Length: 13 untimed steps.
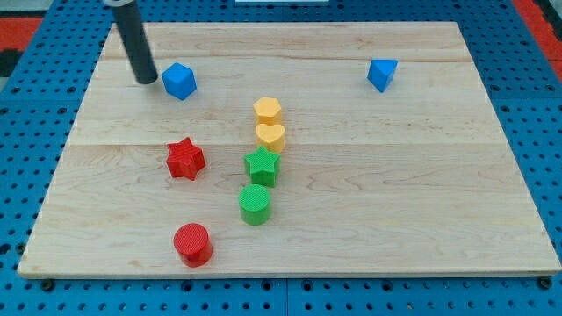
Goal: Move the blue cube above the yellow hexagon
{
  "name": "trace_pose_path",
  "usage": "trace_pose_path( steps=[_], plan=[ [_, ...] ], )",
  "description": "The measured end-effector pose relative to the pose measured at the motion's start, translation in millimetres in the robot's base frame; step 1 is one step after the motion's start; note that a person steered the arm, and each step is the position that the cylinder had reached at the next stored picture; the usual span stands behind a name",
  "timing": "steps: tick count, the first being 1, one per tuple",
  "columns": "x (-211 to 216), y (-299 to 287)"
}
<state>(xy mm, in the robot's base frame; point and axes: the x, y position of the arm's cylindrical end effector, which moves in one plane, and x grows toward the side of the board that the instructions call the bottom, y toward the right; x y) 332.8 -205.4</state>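
Note:
The blue cube (179, 81) sits near the view's top left of the wooden board (395, 175). The yellow hexagon (268, 110) is to its right and a little lower, near the board's middle. My tip (145, 81) rests on the board just left of the blue cube, with a small gap between them. The dark rod rises from the tip toward the view's top left corner.
A yellow heart (270, 135) lies right below the hexagon, then a green star (262, 165) and a green cylinder (255, 204). A red star (185, 158) and a red cylinder (192, 243) lie to the left. A second blue block (382, 74) is at top right.

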Motion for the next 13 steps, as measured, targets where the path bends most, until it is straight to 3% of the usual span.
trace_pose_path(
  steps=[1, 3, 4, 5, 6, 7, 8, 10, 11, 13],
  plan=[
    [4, 9],
    [-7, 106],
    [-24, 119],
    [-57, 86],
    [-71, 136],
    [-59, 170],
    [-56, 183],
    [-78, 130],
    [-47, 130],
    [-45, 172]
  ],
)
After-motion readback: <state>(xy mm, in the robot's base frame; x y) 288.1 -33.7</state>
